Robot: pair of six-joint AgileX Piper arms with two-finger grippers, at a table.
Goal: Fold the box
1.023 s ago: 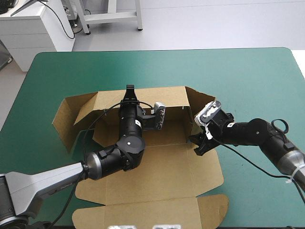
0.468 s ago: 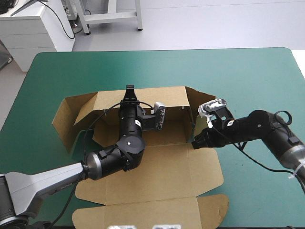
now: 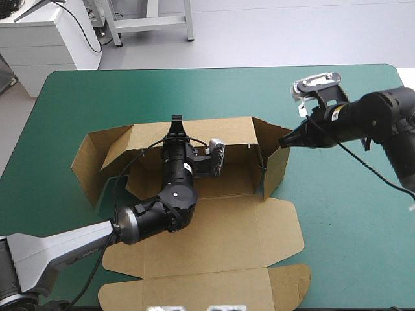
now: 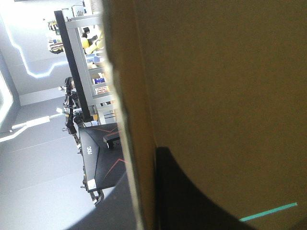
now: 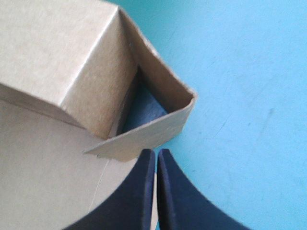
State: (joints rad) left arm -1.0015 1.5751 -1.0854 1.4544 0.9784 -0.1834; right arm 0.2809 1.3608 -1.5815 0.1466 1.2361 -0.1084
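The brown box (image 3: pixel 233 188) sits mid-table on the teal-green cover (image 3: pixel 350 246), its lid (image 3: pixel 207 246) flat at the near side. Inside the box, the left gripper (image 3: pixel 175 123) pinches the top edge of the raised rear wall (image 3: pixel 224 133). At the box's right, the right gripper (image 3: pixel 284 142), black fingers pressed together, points at the standing side flap (image 3: pixel 275 165). That flap likely wants a square, steady inward push, with the rear wall held firm.

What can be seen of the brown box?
The box is a cut sheet of brown board on the teal-green table: far and side walls raised, lid panel and its flaps flat toward the near edge. The left gripper pinches the far wall's top edge; the shut right gripper points at the right wall's corner.
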